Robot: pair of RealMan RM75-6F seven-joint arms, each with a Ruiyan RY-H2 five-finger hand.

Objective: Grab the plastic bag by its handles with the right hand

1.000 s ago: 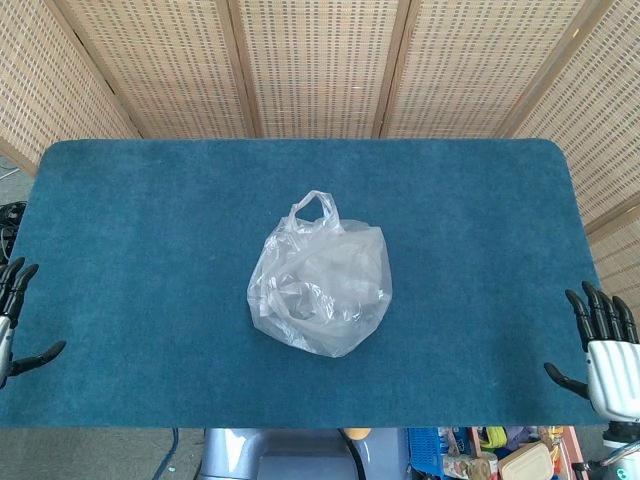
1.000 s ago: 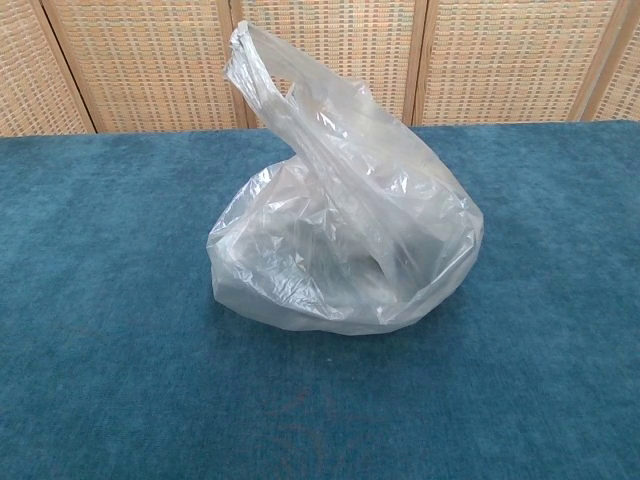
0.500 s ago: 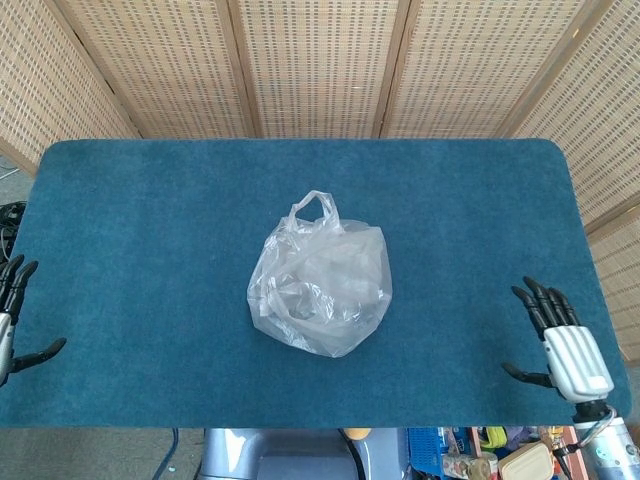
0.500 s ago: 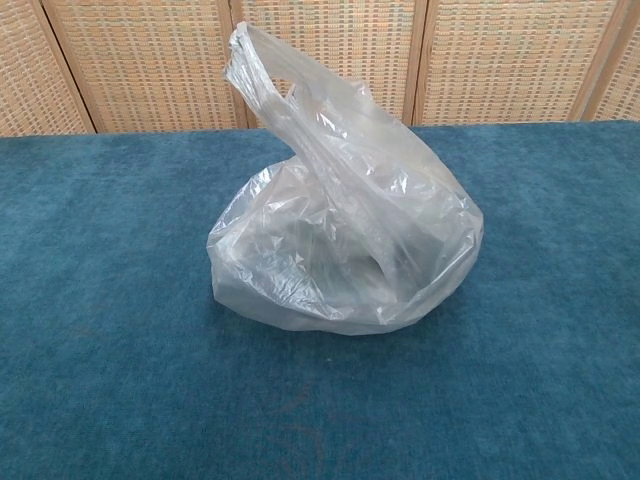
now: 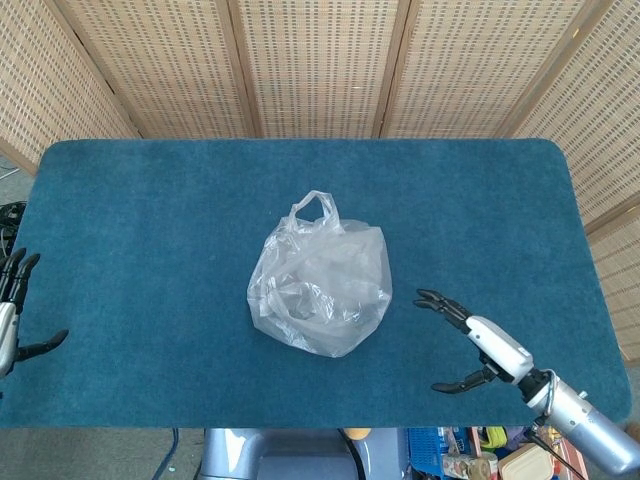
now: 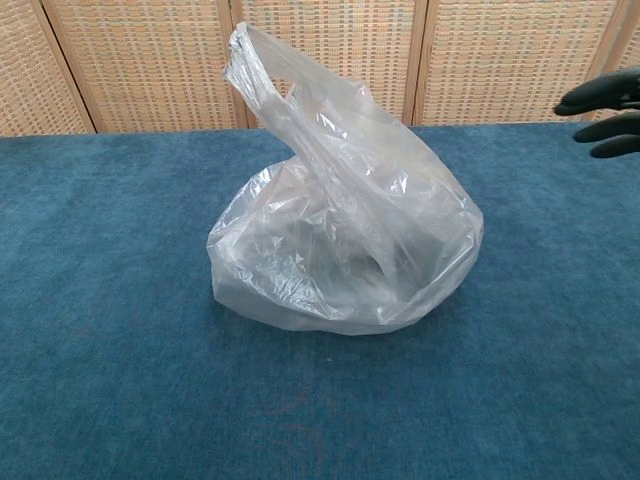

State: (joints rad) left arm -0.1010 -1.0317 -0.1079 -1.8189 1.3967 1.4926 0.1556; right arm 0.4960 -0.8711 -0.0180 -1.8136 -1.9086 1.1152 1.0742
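Bag: the crumpled, translucent clear plastic bag (image 5: pixel 320 288) sits near the middle of the blue carpeted table (image 5: pixel 150 220); its bulk rests on the cloth, with dim shapes inside too blurred to name.
Handles: the looped handles (image 5: pixel 316 206) rise at the bag's far side in the head view; in the chest view they stand up and lean left (image 6: pixel 262 62); nothing touches them.
Right hand: the black-fingered right hand (image 5: pixel 468 343) with its white back hovers over the table just right of the bag, apart from it; fingers spread and pointing toward the bag, thumb held away below, nothing in its grasp; its silver forearm runs off to the lower right; the chest view shows only dark fingertips (image 6: pixel 605 105) at the right edge.
Left hand: the left hand (image 5: pixel 14 318) shows at the table's left edge, well apart from the bag; fingers extended and released, holding nothing.
Backdrop: woven wicker screen panels (image 5: pixel 320 60) stand behind the table.
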